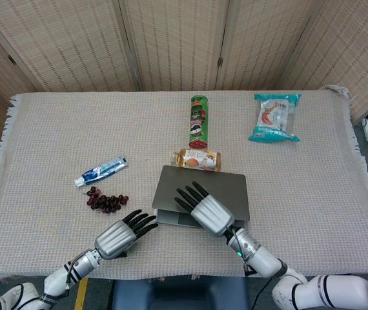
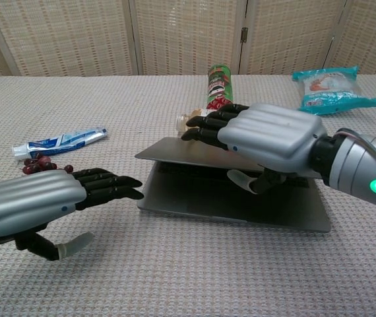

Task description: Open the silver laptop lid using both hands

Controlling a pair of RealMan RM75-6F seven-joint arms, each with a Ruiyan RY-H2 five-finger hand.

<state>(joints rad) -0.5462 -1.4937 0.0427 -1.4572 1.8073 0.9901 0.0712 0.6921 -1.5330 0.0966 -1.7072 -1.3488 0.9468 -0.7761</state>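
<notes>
Right hand [image 2: 274,142] gripping the partly raised lid [image 2: 175,150], thumb under its edge, left hand [image 2: 33,198] empty, fingers extended, near laptop [image 2: 241,205], can [image 1: 199,121] label seemingly Pringles, too blurred to read.

Laptop [image 1: 203,194] front-centre; bottle [image 1: 197,159] just behind (can [image 1: 199,121] beyond); grapes [image 1: 106,201], tube [image 1: 101,171] left; packet [image 1: 275,117] far right.

I could read no words or numbers anywhere. The green can [image 1: 199,121], the bottle [image 1: 197,159], the teal bag [image 1: 274,117] and the tube [image 1: 101,171] all carried printing, but it was too small and blurred.
</notes>
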